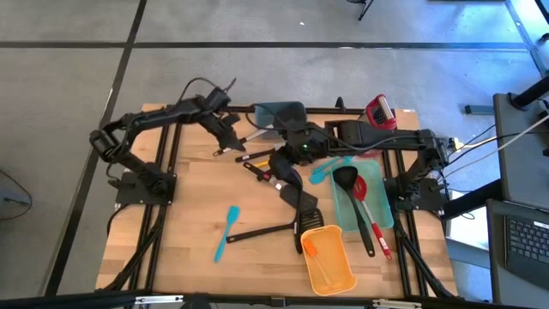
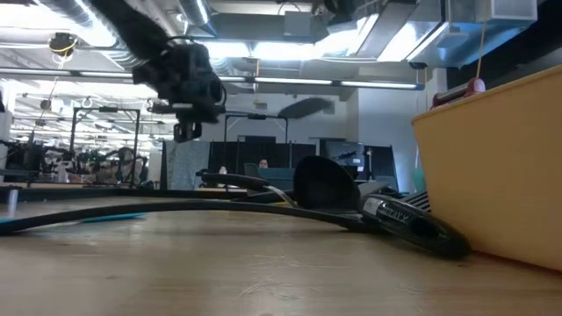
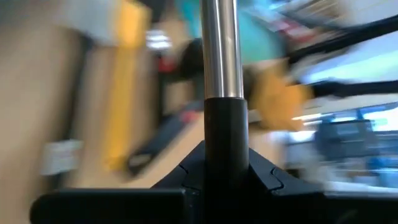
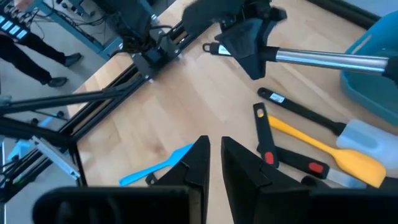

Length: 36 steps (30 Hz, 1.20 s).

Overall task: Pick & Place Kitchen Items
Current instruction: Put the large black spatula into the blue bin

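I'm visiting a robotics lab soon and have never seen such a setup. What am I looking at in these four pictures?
This is a robot with two dark arms working at a wooden table. One picture looks straight down from above, one looks level across the tabletop, and two come from cameras on the arms' wrists.

The left gripper is raised above the table and clamped on a steel-shafted utensil. The right gripper hovers over the middle of the table, fingers nearly together and holding nothing.

Kitchen tools lie on the table, including a teal spatula and a black turner. There is also an orange bin and a light teal-green tray holding a black ladle.
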{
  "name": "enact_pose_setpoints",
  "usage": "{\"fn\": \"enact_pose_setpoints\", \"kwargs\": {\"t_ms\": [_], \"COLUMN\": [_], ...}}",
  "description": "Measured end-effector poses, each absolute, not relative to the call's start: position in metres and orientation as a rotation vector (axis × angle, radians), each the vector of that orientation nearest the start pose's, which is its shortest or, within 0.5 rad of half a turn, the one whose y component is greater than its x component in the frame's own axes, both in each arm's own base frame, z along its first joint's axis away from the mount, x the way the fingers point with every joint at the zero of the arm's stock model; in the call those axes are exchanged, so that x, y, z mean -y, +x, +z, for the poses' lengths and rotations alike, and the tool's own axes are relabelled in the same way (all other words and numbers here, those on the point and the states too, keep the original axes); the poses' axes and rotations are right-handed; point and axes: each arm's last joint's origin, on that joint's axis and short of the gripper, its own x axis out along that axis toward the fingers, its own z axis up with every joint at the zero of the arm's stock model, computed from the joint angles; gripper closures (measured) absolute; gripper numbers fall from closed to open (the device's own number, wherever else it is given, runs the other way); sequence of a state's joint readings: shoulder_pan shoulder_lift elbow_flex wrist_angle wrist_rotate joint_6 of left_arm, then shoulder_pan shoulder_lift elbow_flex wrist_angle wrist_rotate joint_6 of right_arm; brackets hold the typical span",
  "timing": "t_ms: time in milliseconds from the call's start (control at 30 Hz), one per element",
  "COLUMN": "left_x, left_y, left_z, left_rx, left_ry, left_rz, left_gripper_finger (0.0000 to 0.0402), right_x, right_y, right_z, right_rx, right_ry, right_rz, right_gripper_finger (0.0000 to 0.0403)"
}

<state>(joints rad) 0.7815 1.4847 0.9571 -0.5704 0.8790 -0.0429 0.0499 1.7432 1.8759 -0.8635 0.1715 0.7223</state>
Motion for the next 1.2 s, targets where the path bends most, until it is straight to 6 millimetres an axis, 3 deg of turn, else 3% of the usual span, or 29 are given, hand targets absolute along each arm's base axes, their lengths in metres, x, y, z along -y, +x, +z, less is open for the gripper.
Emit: {"fn": "enact_pose_setpoints", "kwargs": {"t_ms": [167,367,600,767,967,1200], "left_x": [-0.194,-0.205,-0.208,-0.207,-0.205,-0.201], "left_y": [0.218,0.218,0.214,0.211,0.208,0.203], "left_z": [0.252,0.29,0.31,0.317,0.321,0.328], "left_rx": [-0.918,-0.959,-0.974,-0.941,-0.943,-0.933], "left_ry": [-0.536,-0.212,-0.023,0.01,0.019,0.048], "left_rz": [0.107,0.291,0.439,0.478,0.504,0.526], "left_gripper_finger": [0.0355,0.0355,0.0355,0.0356,0.0356,0.0356], "right_x": [-0.005,0.0,0.004,0.007,0.011,0.033], "right_y": [0.372,0.372,0.374,0.381,0.399,0.376], "right_z": [0.391,0.391,0.387,0.352,0.288,0.253], "right_rx": [-0.652,-0.645,-0.618,-0.626,-0.475,-0.155], "right_ry": [0.627,0.653,0.798,0.912,1.18,1.44], "right_rz": [-0.372,-0.391,-0.441,-0.497,-0.306,-0.226], "right_gripper_finger": [0.0359,0.0359,0.0359,0.0365,0.0375,0.0375]}}
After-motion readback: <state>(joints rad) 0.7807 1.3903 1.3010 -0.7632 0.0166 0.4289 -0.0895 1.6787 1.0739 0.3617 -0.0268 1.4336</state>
